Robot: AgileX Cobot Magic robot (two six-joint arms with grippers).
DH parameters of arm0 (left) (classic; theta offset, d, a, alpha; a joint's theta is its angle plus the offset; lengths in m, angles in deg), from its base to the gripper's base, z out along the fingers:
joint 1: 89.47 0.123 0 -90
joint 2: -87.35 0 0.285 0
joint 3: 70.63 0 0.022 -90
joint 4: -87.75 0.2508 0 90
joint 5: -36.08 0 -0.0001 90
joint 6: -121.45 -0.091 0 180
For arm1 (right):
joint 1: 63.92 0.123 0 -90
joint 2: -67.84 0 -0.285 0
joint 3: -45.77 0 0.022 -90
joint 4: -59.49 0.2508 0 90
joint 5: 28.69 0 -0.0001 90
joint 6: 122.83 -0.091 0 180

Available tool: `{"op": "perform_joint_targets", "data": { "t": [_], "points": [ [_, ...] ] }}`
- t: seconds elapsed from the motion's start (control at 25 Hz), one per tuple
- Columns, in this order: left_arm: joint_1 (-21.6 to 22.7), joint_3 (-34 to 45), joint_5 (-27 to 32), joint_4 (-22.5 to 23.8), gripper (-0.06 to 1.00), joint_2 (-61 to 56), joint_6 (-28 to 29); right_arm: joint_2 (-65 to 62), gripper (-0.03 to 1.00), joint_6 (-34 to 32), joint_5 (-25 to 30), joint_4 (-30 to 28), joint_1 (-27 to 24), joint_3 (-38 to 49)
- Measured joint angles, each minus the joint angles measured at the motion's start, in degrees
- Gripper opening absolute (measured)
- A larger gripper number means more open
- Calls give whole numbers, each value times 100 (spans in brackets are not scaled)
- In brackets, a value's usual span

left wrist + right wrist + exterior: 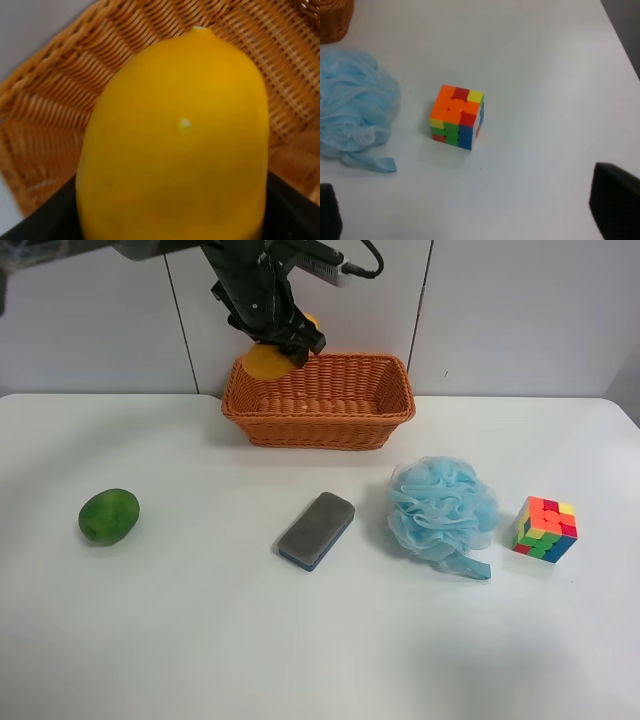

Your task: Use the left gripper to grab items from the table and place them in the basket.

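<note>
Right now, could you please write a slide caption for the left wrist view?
Left claw gripping a yellow mango, with the wicker basket and its woven inside filling the background.

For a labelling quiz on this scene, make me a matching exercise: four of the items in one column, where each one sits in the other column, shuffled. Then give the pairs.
Things
1. mango
2. green fruit
3. sponge
4. puzzle cube

Places
A. on the table, past the blue pouf, nearest the exterior high view's right edge
B. in the left hand, above the basket
C. alone on the table toward the exterior high view's left
D. on the table in front of the basket, between the green fruit and the blue pouf

Pairs: 1-B, 2-C, 3-D, 4-A
</note>
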Motion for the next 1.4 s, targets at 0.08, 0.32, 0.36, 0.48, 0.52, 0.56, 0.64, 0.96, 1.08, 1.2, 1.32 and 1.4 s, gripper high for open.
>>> {"op": "perform_joint_targets", "data": {
  "t": [0.08,0.32,0.36,0.48,0.52,0.56,0.64,0.96,1.08,1.2,1.32,1.4],
  "points": [
    [0,0,-229,-6,60,218,0,0,99,0,0,0,0,0],
    [0,0,-914,-127,60,612,17,0,99,0,0,0,0,0],
    [0,0,-1028,-153,60,678,17,0,99,0,0,0,0,0],
    [11,0,-1159,-216,60,772,17,0,99,0,0,0,0,0],
    [31,0,-1179,-259,60,800,17,0,99,0,0,0,0,0],
    [44,0,-1185,-301,60,817,17,0,99,0,0,0,0,0],
    [64,0,-1192,-371,60,825,17,0,99,0,0,0,0,0],
    [70,0,-1462,-446,83,825,8,0,99,0,0,0,0,0],
    [70,0,-1497,-451,96,825,-73,0,99,0,0,0,0,0],
    [70,0,-1502,-451,99,825,-91,0,99,0,0,0,0,0],
    [70,0,-1452,-483,99,800,-91,0,99,0,0,0,0,0],
    [70,0,-1248,-510,99,702,-91,0,99,0,0,0,0,0]
  ]
}}
